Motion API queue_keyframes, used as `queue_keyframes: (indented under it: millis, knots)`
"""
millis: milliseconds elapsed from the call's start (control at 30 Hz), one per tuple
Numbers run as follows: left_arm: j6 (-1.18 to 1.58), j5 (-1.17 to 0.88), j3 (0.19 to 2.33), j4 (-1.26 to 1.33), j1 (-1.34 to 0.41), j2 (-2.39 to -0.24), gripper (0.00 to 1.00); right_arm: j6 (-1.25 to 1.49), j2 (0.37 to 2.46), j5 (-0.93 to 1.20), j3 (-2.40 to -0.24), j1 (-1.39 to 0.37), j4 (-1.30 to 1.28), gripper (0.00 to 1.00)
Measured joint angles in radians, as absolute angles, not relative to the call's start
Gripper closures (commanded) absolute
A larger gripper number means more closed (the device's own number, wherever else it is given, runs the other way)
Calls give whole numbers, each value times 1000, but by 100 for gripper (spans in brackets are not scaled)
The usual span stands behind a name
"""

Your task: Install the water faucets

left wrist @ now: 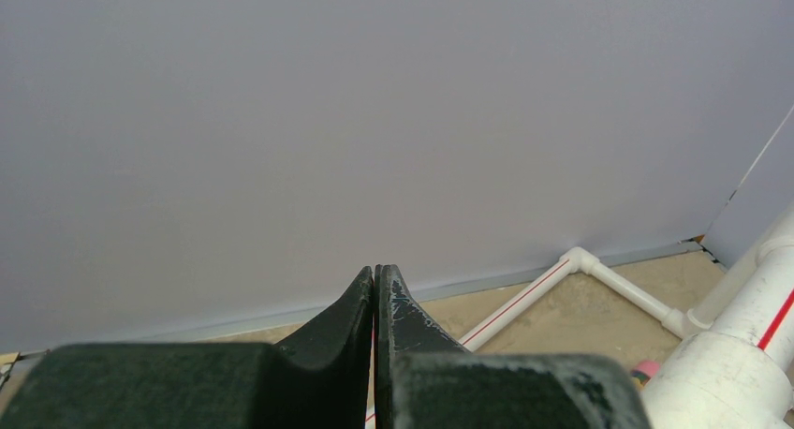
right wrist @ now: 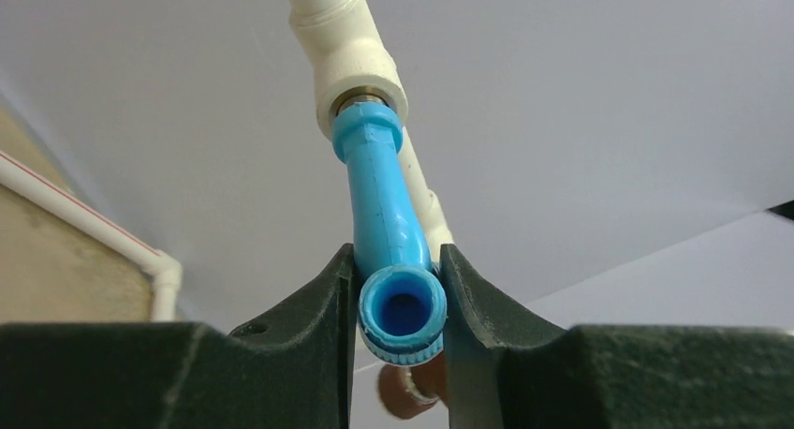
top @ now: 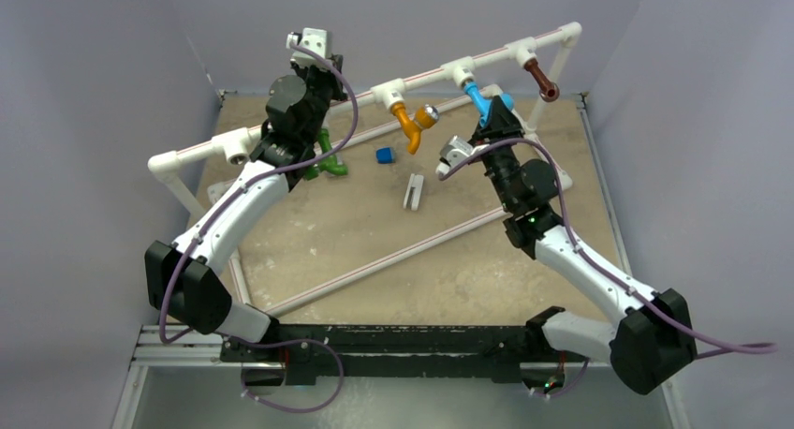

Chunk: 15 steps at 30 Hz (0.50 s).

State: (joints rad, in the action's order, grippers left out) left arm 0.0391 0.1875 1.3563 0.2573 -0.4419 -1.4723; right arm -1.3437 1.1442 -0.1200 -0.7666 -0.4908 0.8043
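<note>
The blue faucet (top: 479,99) hangs screwed into a white tee (top: 459,71) of the raised pipe. My right gripper (right wrist: 398,260) is shut on it, one finger on each side of its ribbed mouth (right wrist: 403,312). On the same pipe an orange faucet (top: 412,122) with a silver knob hangs to the left, and a brown faucet (top: 541,78) hangs to the right. A green faucet (top: 330,159) hangs from the pipe, partly hidden by my left arm (top: 286,110). My left gripper (left wrist: 375,272) is shut on nothing and faces the back wall.
A white pipe frame (top: 309,120) runs across the sandy table, with an empty tee (top: 234,148) at its left end. A small blue cube (top: 384,155) and a white clip (top: 413,191) lie mid-table. Grey walls close in on three sides.
</note>
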Motion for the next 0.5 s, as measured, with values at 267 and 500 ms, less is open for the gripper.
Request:
queue_keyframes:
  millis: [267, 500]
  knots:
    - [33, 188, 1356, 257, -445, -1472, 100, -959, 1115, -115, -783, -490, 752, 100]
    - [32, 192, 1356, 257, -445, -1472, 100, -376, 1102, -141, -816, -482, 694, 100]
